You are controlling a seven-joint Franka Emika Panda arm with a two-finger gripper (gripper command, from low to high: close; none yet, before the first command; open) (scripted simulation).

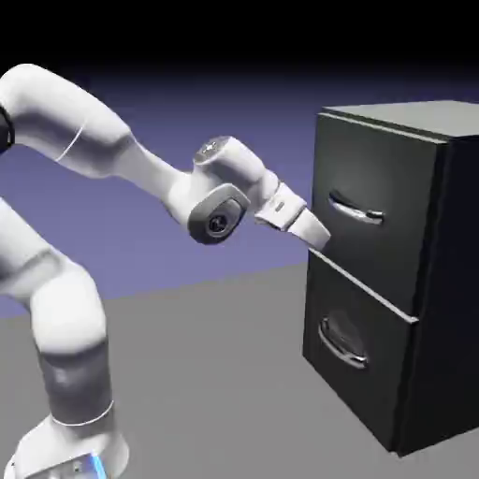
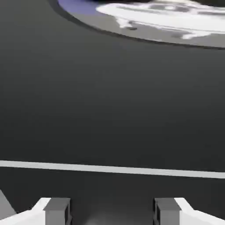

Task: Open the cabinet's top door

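Observation:
The dark cabinet [image 1: 451, 281] stands at the right of the exterior view. Its top door [image 1: 379, 267] looks flush with the body and carries a curved chrome handle [image 1: 356, 210]. My gripper [image 1: 319, 234] points at the door's lower left part, below and left of that handle, close to the front. The hand view is filled by the dark top door [image 2: 110, 96], with the chrome handle [image 2: 162, 17] at the upper edge. My gripper [image 2: 112, 213] is open, its two grey fingertips [image 2: 57, 212] apart with nothing between them.
Under the top door is the lower front [image 1: 360, 393] with its own chrome handle [image 1: 342, 344]. A pale seam [image 2: 110, 169] between the two fronts crosses the hand view just above my fingertips. The grey floor [image 1: 215, 374] stretches left of the cabinet.

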